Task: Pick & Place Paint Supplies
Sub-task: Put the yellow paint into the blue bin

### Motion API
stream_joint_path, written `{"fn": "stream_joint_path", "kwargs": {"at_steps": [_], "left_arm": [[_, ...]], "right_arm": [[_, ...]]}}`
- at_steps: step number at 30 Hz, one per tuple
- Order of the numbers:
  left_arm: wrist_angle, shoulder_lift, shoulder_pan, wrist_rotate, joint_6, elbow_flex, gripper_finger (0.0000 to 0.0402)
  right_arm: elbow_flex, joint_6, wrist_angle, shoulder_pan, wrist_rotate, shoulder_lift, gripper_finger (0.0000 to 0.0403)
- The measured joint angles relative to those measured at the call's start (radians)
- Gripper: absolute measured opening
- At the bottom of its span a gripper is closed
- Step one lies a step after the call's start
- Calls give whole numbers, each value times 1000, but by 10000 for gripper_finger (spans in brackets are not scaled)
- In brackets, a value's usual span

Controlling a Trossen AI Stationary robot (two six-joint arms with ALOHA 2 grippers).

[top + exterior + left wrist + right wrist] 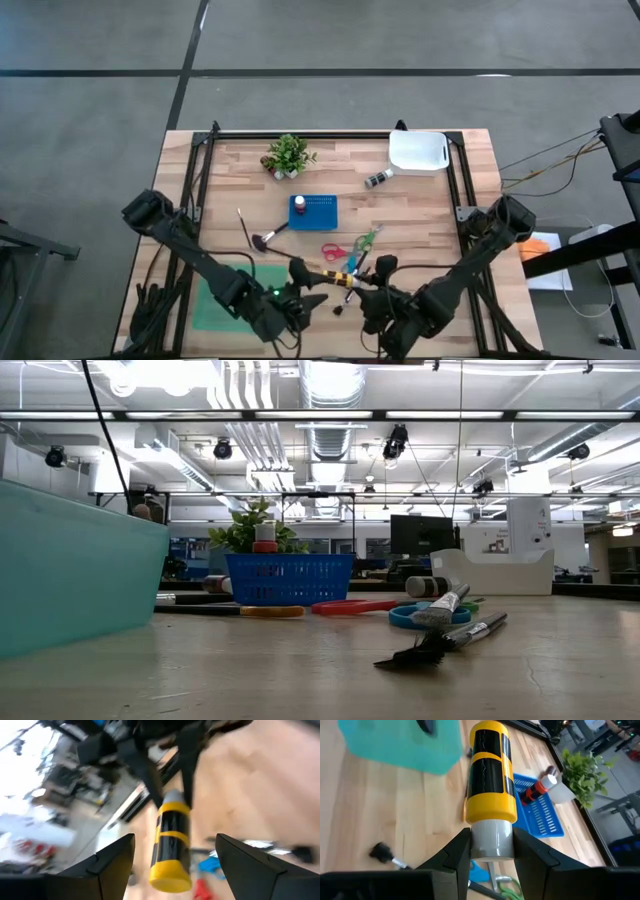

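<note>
- The right gripper (490,845) pinches the grey end of a yellow-and-black paint bottle (489,775), held lifted off the table near the blue basket (314,211).
- The left gripper (172,855) faces the bottle's yellow end, fingers spread, not touching it.
- Red scissors (334,250) lie just beside the basket; a dark brush (445,641) lies nearby.

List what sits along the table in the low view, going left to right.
Teal bin → blue basket with a white-capped bottle in it and the plant behind → red scissors → black-bristled brush → white tray.
</note>
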Motion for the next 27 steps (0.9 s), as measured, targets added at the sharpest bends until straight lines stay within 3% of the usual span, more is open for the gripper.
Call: {"fn": "stream_joint_path", "kwargs": {"at_steps": [13, 20, 27], "left_arm": [[32, 74, 45, -161, 73, 1, 286], [35, 74, 58, -149, 73, 0, 284], [36, 74, 58, -124, 72, 0, 218]], "right_arm": [[6, -16, 31, -39, 1, 0, 113], [6, -60, 76, -39, 0, -1, 113], [6, -65, 78, -40, 1, -1, 113]]}}
